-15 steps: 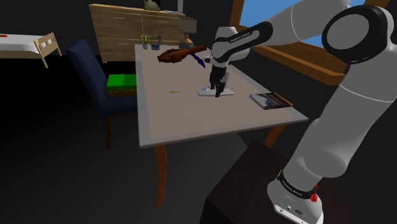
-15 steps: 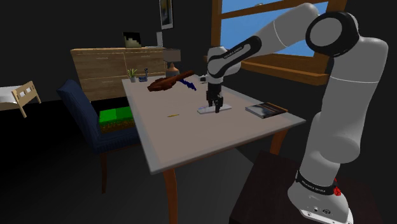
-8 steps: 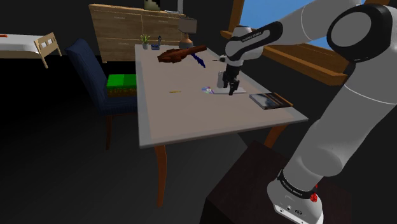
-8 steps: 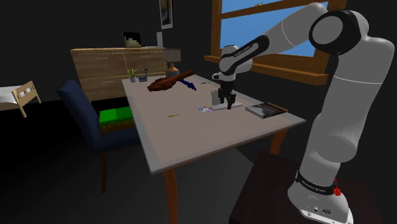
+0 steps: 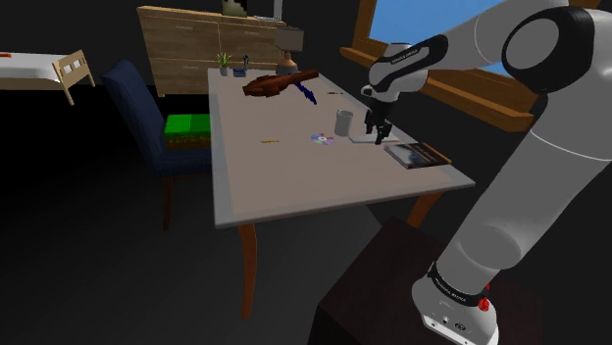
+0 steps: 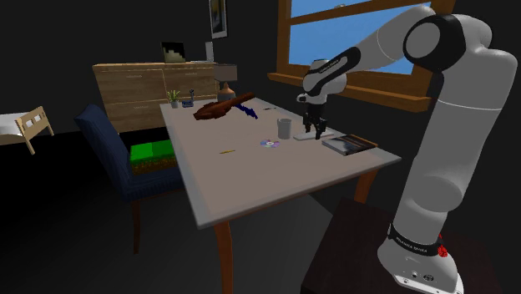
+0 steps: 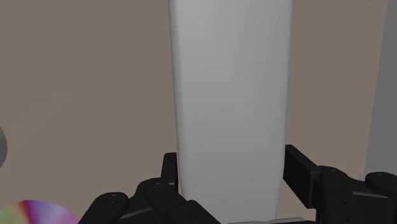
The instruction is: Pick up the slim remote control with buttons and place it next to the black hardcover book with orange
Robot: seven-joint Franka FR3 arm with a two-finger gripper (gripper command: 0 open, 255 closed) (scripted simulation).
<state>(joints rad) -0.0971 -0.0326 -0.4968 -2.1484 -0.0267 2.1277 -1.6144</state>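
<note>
Gripper (image 7: 232, 177) clamped across the narrow width of the grey-white remote (image 7: 229, 95), so it stays level. Remote sits low over table (image 5: 294, 186), just beside the black book (image 5: 417, 154); looks ready for release.

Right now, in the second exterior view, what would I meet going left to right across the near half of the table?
small yellow thing → shiny disc → grey cup → white remote, clasped in the gripper → black book
</note>
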